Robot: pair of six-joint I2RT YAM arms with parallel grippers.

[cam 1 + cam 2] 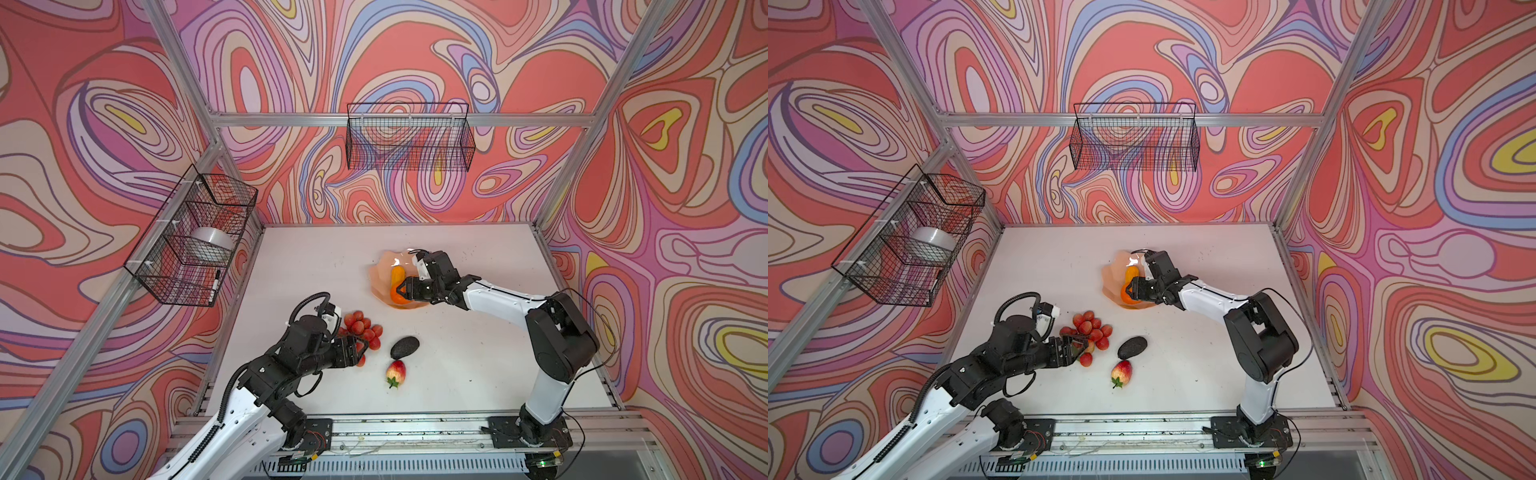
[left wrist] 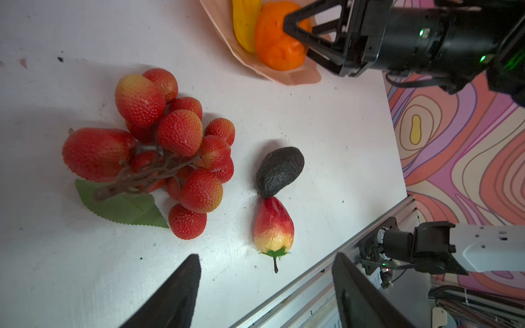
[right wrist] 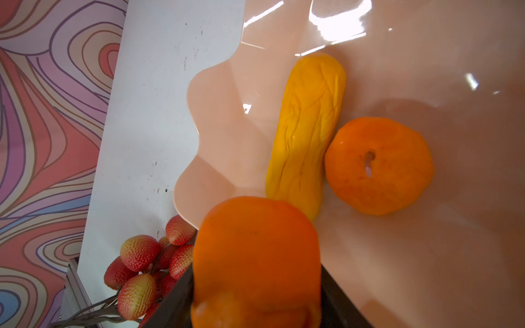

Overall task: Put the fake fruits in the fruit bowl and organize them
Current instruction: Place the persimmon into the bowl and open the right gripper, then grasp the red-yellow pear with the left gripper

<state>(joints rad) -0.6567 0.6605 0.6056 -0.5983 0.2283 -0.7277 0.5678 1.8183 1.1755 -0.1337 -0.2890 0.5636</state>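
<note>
Room: a booth with swirl-patterned walls in pink, red and lilac, and a white table (image 1: 478,332) scuffed with dark specks.

Both top views.
- Fruit bowl (image 1: 380,266), peach-pink with a scalloped rim, stands toward the far middle of the table. In it lies a mango (image 1: 397,274).
- Right gripper (image 1: 403,289) reaches over the bowl's near side, its jaws on an orange (image 1: 397,296).
- Lychee cluster (image 1: 361,324) lies on the table's near left, well apart from the bowl. Left gripper (image 1: 361,349) hovers at its near edge.
- Avocado (image 1: 404,347) and strawberry (image 1: 396,371) lie just right of the cluster, outside the bowl.

Left wrist view.
- The left gripper's fingers (image 2: 176,292) are spread wide, with only table between them.
- The cluster shows pebbled berries on a thin brown stem (image 2: 142,176) over a green leaf (image 2: 122,207).
- Avocado (image 2: 279,170) and strawberry (image 2: 273,224) lie tip to tip, touching or nearly.

Right wrist view.
- The orange (image 3: 255,255) is pinched between both jaws above the bowl's rim (image 3: 227,127).
- A second orange (image 3: 377,164) rests against the mango (image 3: 306,133) on the bowl's floor.

Handling notes, as judgement.
- All pieces look like light, hollow plastic. The pinched orange appears slightly squashed, so a gentle grip should suffice.
- The cluster will likely flop and swing. It is best taken across the stem junction, not by one berry or the leaf.
- The avocado and strawberry taper, so they are best held across the widest part.
- The bowl's gloss looks slick, so round fruit may roll once released.
</note>
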